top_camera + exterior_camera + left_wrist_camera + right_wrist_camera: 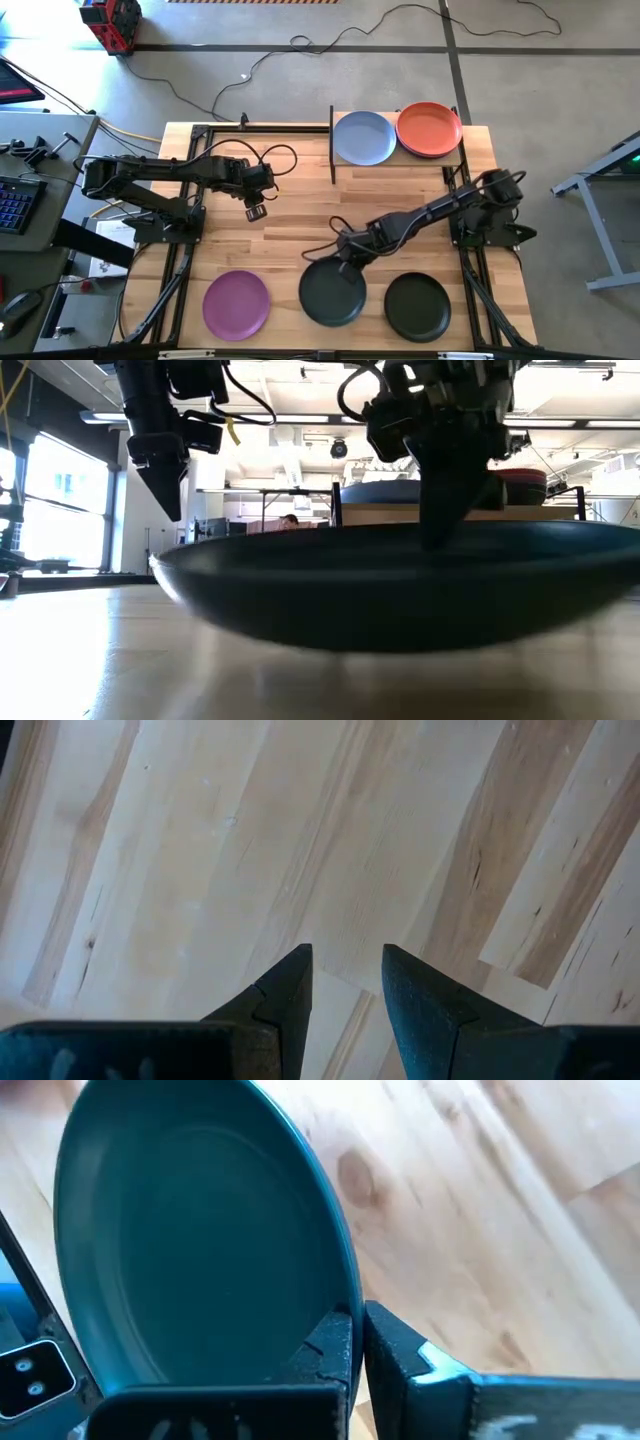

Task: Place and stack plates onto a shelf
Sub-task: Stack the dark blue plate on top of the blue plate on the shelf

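A dark grey plate [333, 292] lies near the table's near edge, and my right gripper [346, 258] is shut on its far rim. The same plate [200, 1240] takes up the left half of the right wrist view and the plate [400, 585] fills the low view. A second dark plate [417, 306] and a purple plate [237, 303] rest flat on the table to either side. On the shelf [400, 162] at the far edge sit a pale blue plate [364, 137] and an orange plate [429, 129]. My left gripper [347, 955] is open and hangs over bare wood [255, 210]. My right gripper pinches the dark plate's far rim [345, 1295] between its two fingers [335, 1342], one on the inner side of the rim and one on the outer. It comes slanting down from the table's far right side. Whether the plate is lifted off the table, I cannot tell.
Black frame rails [180, 270] run along the table's left and right sides, and the arm bases stand there. Bare wood lies between the shelf and the row of plates [300, 190]. The shelf's dark posts [332, 140] stand at its ends.
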{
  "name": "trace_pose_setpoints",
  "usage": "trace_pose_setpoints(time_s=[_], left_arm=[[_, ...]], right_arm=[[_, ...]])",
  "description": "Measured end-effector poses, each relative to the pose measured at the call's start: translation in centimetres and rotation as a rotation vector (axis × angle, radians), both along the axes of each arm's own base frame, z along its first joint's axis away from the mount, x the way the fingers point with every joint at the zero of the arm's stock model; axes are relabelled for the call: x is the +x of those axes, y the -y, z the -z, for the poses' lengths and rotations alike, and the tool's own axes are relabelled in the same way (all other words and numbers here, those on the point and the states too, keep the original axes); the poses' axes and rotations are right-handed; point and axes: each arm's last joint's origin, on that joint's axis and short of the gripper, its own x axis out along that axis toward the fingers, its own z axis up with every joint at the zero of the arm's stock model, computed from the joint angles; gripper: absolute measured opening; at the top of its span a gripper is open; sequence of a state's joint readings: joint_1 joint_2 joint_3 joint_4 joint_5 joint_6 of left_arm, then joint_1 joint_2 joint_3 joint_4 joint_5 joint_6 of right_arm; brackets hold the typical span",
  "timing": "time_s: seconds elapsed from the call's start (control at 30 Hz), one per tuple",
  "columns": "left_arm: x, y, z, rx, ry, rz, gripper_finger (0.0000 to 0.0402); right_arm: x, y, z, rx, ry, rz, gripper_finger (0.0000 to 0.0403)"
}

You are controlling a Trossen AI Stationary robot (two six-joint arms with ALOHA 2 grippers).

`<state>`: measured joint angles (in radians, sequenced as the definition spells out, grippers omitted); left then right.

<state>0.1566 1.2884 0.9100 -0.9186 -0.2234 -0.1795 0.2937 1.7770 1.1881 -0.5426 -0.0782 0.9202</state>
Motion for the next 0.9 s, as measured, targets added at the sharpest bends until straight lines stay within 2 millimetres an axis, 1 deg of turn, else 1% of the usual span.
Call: trace_pose_setpoints(time_s=[0.37,0.57,0.73,0.9], left_arm=[[0.0,0.0,0.0,0.012,-0.013,0.049,0.0113],[0.0,-0.1,0.0,0.016,-0.011,0.046,0.0113],[-0.1,-0.8,0.0,0.032,-0.023,0.05,0.0113],[-0.4,-1.8,0.0,0.033,-0.026,0.013,0.0113]], right_arm=[[0.0,2.8,-2.3,-0.004,0.07,0.026,0.0],[-0.5,4.9,-4.5,0.013,0.138,0.062,0.0],[-1.5,7.6,-6.9,0.009,0.198,0.119,0.0],[-3.2,11.1,-9.3,-0.014,0.252,0.169,0.0]])
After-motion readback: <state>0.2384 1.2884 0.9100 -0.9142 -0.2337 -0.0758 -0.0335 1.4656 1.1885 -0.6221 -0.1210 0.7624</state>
